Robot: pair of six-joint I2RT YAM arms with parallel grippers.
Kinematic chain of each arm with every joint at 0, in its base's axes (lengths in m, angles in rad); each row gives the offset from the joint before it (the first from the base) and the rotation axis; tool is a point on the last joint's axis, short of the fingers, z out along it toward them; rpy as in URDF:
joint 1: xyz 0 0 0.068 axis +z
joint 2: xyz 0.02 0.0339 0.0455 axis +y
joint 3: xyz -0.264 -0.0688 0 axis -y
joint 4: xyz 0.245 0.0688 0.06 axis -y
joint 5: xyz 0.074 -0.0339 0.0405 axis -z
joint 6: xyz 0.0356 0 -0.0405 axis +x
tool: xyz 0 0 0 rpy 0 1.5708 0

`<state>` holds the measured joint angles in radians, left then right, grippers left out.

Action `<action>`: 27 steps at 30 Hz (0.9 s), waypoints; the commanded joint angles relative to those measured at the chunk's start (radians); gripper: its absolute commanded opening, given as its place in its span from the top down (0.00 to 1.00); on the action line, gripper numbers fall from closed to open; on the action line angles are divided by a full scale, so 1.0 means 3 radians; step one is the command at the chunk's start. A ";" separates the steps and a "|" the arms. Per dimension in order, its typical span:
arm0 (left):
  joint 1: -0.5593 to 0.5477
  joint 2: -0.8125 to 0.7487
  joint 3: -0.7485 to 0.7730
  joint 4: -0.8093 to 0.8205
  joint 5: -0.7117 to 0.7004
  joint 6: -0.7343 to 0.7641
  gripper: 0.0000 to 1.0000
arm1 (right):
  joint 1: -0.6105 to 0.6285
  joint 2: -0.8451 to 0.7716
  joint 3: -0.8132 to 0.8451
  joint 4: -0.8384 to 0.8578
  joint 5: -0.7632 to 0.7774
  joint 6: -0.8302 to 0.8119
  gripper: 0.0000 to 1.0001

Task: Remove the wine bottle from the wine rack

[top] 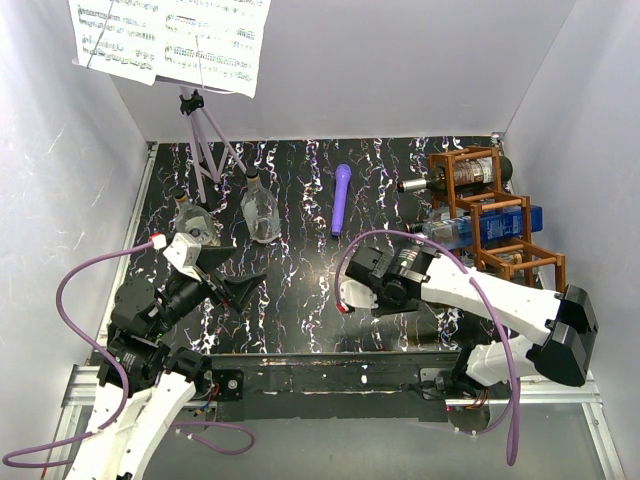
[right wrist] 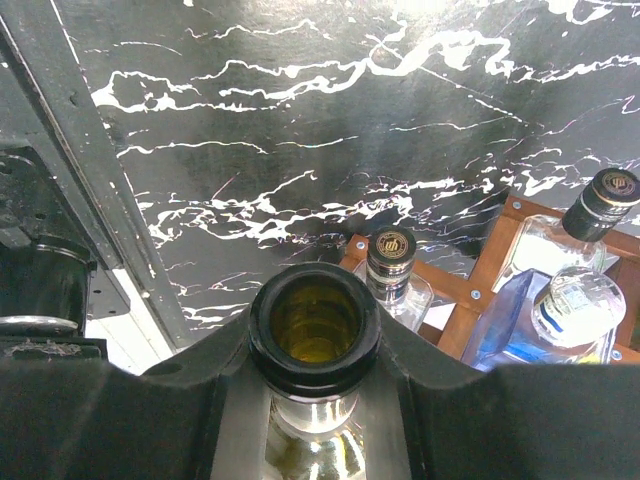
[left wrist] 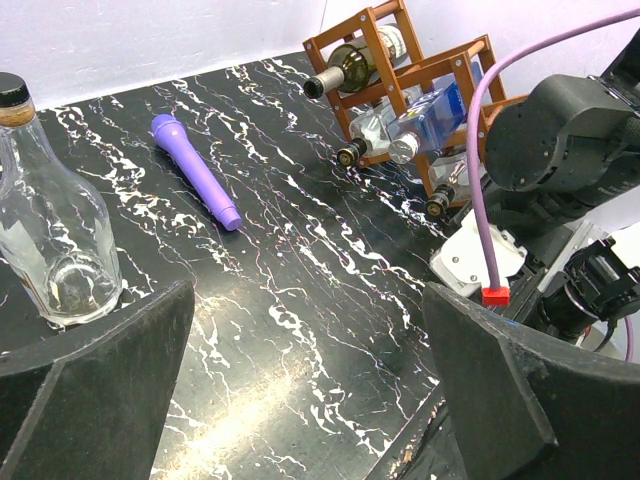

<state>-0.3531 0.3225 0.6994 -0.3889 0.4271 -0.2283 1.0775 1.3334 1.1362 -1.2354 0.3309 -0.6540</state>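
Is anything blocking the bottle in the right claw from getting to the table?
Nothing visible does. The right gripper is shut on the bottle, bare table lies ahead of it, and the rack with other bottles sits off to the side.

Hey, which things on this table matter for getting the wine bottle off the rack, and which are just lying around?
For the job: wine bottle, right claw shut on its neck, wine rack.

Just lying about: purple microphone, clear bottle, another clear bottle, music stand, bottles in the rack, open left claw.
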 commanded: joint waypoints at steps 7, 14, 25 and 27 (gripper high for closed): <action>0.0006 -0.0042 0.0051 -0.0038 -0.0160 0.0030 0.02 | 0.0264 0.0034 0.0211 -0.0090 0.0155 0.0078 0.99; 0.0006 -0.0195 0.0056 -0.0105 -0.0631 0.0009 0.02 | 0.0407 0.0101 0.0328 -0.0156 0.0180 0.0150 0.99; 0.0006 -0.0196 0.0067 -0.0125 -0.0713 0.0009 0.02 | 0.0535 0.0280 0.0625 -0.0433 0.0119 0.0355 0.99; 0.0006 -0.0196 0.0067 -0.0125 -0.0703 0.0009 0.02 | 0.0540 0.0290 0.0656 -0.0443 0.0088 0.0390 0.99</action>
<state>-0.3534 0.2638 0.7002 -0.4122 0.2375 -0.2283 1.2304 1.4223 1.2766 -1.2785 0.3294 -0.5484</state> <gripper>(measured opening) 0.981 0.406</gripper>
